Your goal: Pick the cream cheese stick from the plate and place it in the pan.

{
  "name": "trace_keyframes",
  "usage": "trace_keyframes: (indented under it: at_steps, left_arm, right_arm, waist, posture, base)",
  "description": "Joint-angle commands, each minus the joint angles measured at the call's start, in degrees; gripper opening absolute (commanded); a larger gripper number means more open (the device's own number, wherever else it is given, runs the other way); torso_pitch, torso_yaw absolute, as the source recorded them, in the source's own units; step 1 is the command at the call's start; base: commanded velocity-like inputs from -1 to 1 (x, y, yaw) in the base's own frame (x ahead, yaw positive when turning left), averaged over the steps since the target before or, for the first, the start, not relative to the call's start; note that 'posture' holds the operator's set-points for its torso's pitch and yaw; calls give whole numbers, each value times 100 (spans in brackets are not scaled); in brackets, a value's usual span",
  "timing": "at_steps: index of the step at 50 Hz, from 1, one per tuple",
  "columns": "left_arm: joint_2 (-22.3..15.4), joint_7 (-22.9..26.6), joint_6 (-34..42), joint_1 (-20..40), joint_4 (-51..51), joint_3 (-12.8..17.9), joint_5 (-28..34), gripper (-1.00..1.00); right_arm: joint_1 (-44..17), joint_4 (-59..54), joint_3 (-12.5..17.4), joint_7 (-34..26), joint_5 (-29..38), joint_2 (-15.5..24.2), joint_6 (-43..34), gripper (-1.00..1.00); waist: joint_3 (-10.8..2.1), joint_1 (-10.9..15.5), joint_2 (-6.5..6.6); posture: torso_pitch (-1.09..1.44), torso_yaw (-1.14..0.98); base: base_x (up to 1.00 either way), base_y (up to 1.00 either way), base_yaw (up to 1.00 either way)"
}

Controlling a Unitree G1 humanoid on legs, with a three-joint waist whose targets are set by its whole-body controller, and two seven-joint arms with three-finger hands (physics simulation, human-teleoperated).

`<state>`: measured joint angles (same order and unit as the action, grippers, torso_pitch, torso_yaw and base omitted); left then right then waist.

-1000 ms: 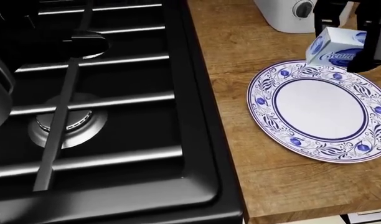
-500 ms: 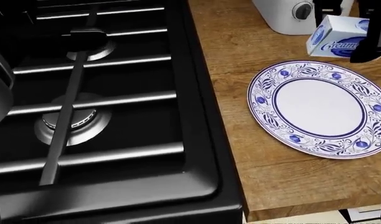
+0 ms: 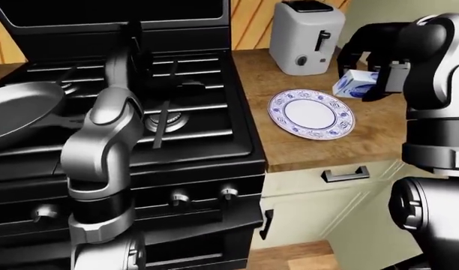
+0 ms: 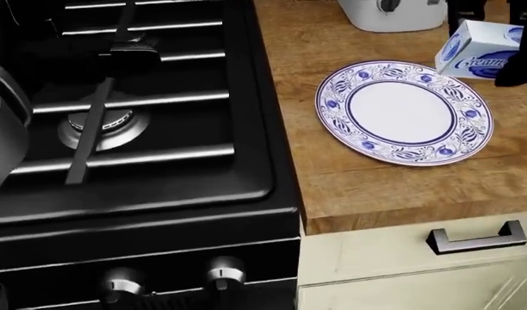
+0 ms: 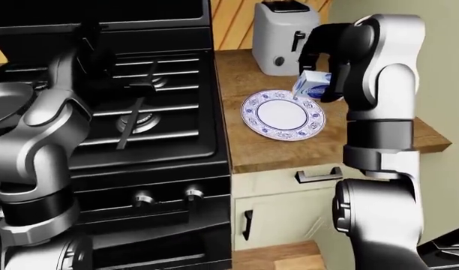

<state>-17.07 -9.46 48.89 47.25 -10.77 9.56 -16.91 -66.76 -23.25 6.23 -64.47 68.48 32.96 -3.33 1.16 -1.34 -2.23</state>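
The right hand (image 3: 370, 72) had its dark fingers closed round the cream cheese box (image 4: 481, 49), which hung clear of the plate (image 4: 404, 111), just above that plate's top-right rim in the head view. The box sat tilted in the grasp; its long axis could not be told, since the fingers hid part of it. From this hand the pan (image 3: 21, 115) lay well away to its left, across the whole stove (image 4: 143, 103), and past the plate. The left hand (image 3: 132, 35) was raised over the stove, nearer the pan than the right hand; whether its fingers were spread or curled could not be told. The coming carry looked like a short lowering onto the plate. The wooden counter (image 4: 367, 181) below the hand held a toaster (image 3: 306, 36) just beyond the fingers.
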Motion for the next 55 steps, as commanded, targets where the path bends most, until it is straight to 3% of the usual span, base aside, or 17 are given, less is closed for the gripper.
trace_keyframes:
  at_steps: [1,4,8,10,12,13,17,19,24,26,31,32,34,38,42,48,55]
  left_arm:
    - [-109,-21,-138,206,-161,134,42,100]
    - [-113,-16,-145,217,-145,147,44,100]
    - [-121,-19,-115,226,-166,159,36,100]
    - [-116,-6,-172,215,-119,147,50,100]
    - [-113,3,-209,208,-98,146,58,100]
    - [-114,4,-218,207,-92,147,61,100]
    - [-139,-29,-101,263,-225,160,48,100]
    - [-154,-44,-97,277,-237,159,65,100]
    - [-183,-35,-87,290,-269,155,116,100]
    - [-179,-29,-77,291,-278,155,122,100]
    - [-170,-8,-108,277,-263,153,141,100]
    - [-170,-8,-96,278,-275,155,141,100]
    - [-167,-12,-74,290,-300,159,137,100]
    - [-166,-18,-64,289,-308,165,135,100]
    - [-161,-24,-39,288,-336,159,133,100]
    - [-243,-21,-12,360,-384,203,127,100]
    - [-353,-59,66,454,-491,255,126,100]
  right_arm:
    - [-322,260,33,147,-25,52,34,-100]
    - [-377,253,29,112,-28,55,23,-100]
    - [-339,246,22,159,-59,14,29,-100]
    - [-344,225,20,212,-71,0,32,-100]
    - [-303,240,18,224,-70,16,59,-100]
    - [-292,252,16,221,-70,21,72,-100]
    - [-363,195,19,271,-66,37,94,-100]
    - [-390,188,15,283,-60,40,95,-100]
    - [-400,159,5,369,-38,17,86,-100]
    - [-416,145,20,409,-53,13,76,-100]
    - [-471,153,24,415,-79,27,49,-100]
    - [-474,134,25,446,-90,33,64,-100]
    - [-507,90,19,478,-107,46,85,-100]
    - [-511,74,12,527,-114,54,97,-100]
    - [-545,51,11,549,-84,104,139,-100]
    - [-586,52,20,539,-70,94,70,-100]
    - [-790,-3,-11,491,-59,104,76,-100]
  waist:
    - [-205,76,-52]
    - [-168,131,58]
    - [192,14,257]
    - [225,-76,394]
    - [92,-170,708]
    - [184,-128,541]
    - [57,-33,307]
    - [114,5,208]
    - [-23,119,281]
    - [26,162,254]
    - [53,143,-79]
    - [-7,112,73]
    - [128,112,44]
    - [141,70,180]
    - [121,-31,521]
    - [75,38,308]
    - [-79,109,285]
  posture:
    - [0,0]
    - [0,0]
    - [0,0]
    - [0,0]
    - [0,0]
    - [0,0]
    - [0,0]
    - [0,0]
    - [0,0]
    - [0,0]
    - [0,0]
    - [0,0]
    - [0,0]
    - [0,0]
    - [0,0]
    - [0,0]
    - [0,0]
  base:
    - [-27,0,0]
    - [-27,0,0]
    - [0,0,0]
    - [0,0,0]
    - [0,0,0]
    - [0,0,0]
    - [0,0,0]
    - [0,0,0]
    - [0,0,2]
    - [0,0,34]
    - [0,0,58]
    - [0,0,32]
    - [0,0,10]
    - [0,0,0]
    - [0,0,0]
    - [0,0,0]
    - [0,8,0]
